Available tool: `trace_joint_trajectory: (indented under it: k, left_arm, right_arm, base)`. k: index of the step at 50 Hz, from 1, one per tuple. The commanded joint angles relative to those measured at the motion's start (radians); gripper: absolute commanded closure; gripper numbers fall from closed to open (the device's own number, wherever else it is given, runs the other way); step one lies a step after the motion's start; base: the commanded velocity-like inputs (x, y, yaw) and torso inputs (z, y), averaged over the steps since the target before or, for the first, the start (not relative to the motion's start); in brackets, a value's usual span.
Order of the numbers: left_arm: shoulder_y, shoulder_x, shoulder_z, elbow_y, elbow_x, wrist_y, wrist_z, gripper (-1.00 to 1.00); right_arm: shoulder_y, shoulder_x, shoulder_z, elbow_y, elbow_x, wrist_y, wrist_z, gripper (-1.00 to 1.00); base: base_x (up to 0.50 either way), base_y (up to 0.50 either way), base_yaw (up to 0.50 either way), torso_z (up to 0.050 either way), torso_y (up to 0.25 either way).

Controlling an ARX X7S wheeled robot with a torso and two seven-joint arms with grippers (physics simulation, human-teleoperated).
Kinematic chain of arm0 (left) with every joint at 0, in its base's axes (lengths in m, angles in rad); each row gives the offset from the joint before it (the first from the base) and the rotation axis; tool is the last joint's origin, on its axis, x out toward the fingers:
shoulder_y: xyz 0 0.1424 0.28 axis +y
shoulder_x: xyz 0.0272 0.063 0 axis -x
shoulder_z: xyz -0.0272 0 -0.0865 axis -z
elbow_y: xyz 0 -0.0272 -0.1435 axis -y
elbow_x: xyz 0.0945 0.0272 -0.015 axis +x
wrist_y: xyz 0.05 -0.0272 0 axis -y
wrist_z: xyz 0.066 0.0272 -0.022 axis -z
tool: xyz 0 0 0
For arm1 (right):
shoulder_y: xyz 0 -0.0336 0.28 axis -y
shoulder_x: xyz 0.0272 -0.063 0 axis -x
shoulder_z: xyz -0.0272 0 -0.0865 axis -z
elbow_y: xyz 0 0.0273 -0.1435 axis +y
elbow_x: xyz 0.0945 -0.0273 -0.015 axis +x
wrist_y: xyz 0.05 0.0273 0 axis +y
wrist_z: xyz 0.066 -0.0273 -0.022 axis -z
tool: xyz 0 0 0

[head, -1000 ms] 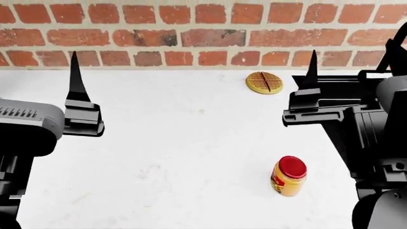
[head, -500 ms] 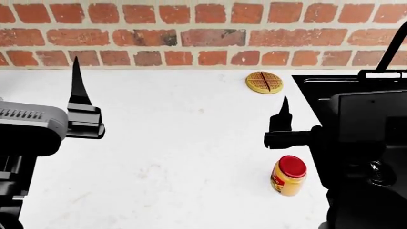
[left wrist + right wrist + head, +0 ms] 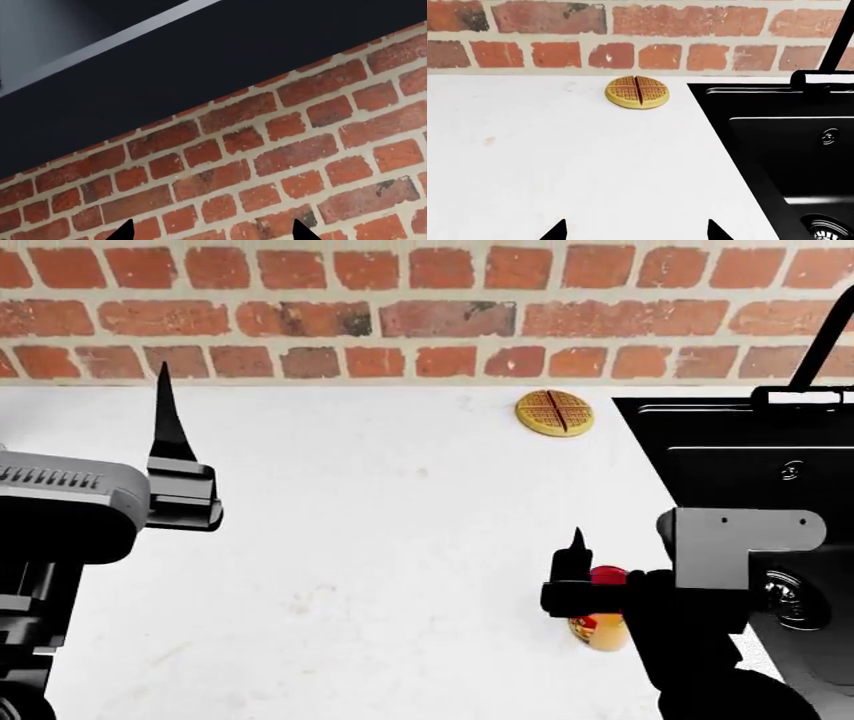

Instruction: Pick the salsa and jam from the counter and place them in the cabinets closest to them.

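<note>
A: Two grippers in head view. Left gripper point(image 3: 171, 465) sits mid-left of the frame over the white counter point(image 3: 374, 540), one black finger point(image 3: 166, 420) pointing up toward the brick wall point(image 3: 400, 315). Its wrist view shows two fingertips point(image 3: 124, 231) spread wide with brick between them, nothing held.

B: Right one?

A: Right gripper point(image 3: 577, 585) is lower right of the head frame, right at the jar point(image 3: 601, 625). Fingertips point(image 3: 557, 231) are spread wide in its wrist view, nothing between them but counter.

B: Jar status?

A: Upright on the counter, lower right, red lid and yellowish body half hidden behind the gripper. Can't tell if they touch, and can't tell whether it's the salsa or the jam.

B: Anything else?

A: Round waffle point(image 3: 555, 412) near the wall, upper centre-right. Black sink point(image 3: 747, 470) fills the right edge, faucet point(image 3: 835, 55) behind it.
</note>
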Motion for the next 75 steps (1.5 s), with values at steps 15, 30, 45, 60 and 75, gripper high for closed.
trace_joint_trajectory:
  k: [15, 30, 45, 60, 75]
  left_arm:
    - [0.008, 0.014, 0.038, -0.027, 0.049, 0.022, 0.02, -1.0]
    - [-0.004, 0.007, 0.043, -0.021, 0.035, 0.01, 0.014, -1.0]
    - [-0.028, 0.014, 0.05, -0.029, 0.031, 0.003, 0.016, -1.0]
    - [-0.018, -0.002, 0.039, -0.017, 0.026, 0.019, 0.007, -1.0]
    - [-0.019, -0.008, 0.041, -0.02, 0.03, 0.023, 0.004, -1.0]
  right_arm:
    - [-0.141, 0.0, 0.045, -0.067, 0.185, 0.005, 0.13, -1.0]
    - [-0.198, 0.002, 0.1, -0.091, 0.312, 0.005, 0.212, -1.0]
    - [-0.149, 0.245, 0.343, 0.017, 1.679, -0.009, 1.225, 1.0]
    - [-0.002, 0.435, 0.2, 0.007, 2.212, -0.196, 1.738, 1.0]
    - [0.513, 1.019, -0.66, -0.127, 2.147, -0.98, 1.818, 1.0]
  base:
    - [0.0, 0.0, 0.0, 0.0, 0.0]
    - [0.0, 0.0, 0.0, 0.0, 0.0]
    - [0.0, 0.0, 0.0, 0.0, 0.0]
    - [0.0, 0.0, 0.0, 0.0, 0.0]
    - [0.0, 0.0, 0.0, 0.0, 0.0]
